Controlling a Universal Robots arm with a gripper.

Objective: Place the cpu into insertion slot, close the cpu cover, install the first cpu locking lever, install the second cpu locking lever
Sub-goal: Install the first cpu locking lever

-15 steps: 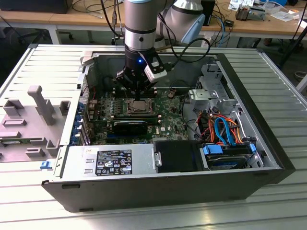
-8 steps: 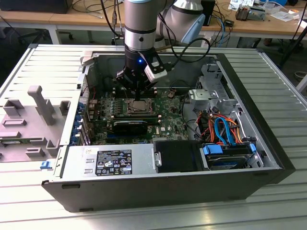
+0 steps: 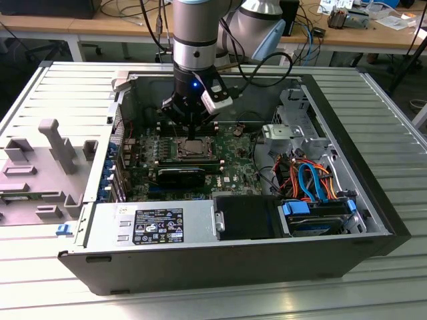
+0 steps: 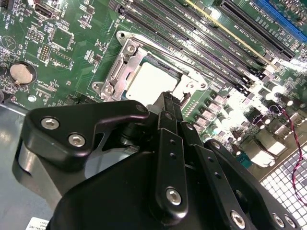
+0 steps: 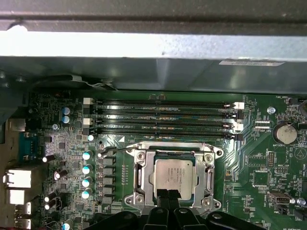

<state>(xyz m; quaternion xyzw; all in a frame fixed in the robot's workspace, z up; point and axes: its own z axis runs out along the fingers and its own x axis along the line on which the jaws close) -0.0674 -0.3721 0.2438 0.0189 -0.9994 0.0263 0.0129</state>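
The cpu (image 5: 173, 173) lies flat in the socket on the green motherboard (image 5: 259, 158), its silver-grey top showing through the window of the cpu cover (image 5: 139, 177). The cover lies down over the chip. In the second wrist view the cpu (image 4: 149, 80) and cover (image 4: 125, 56) show just beyond my black fingers. My gripper (image 5: 168, 195) hangs right over the socket's edge, its two narrow fingers pressed together with nothing between them. A thin wire lever (image 5: 163, 144) runs along one side of the socket. From outside, the gripper (image 3: 192, 137) points straight down at the cpu (image 3: 195, 148).
The board sits inside an open computer case (image 3: 373, 200) lying on a slatted metal table. Memory slots (image 5: 163, 120) run beside the socket. A power supply (image 3: 153, 225), a drive bay (image 3: 313, 217) with orange and blue cables, and a grey fixture (image 3: 53, 143) lie around it.
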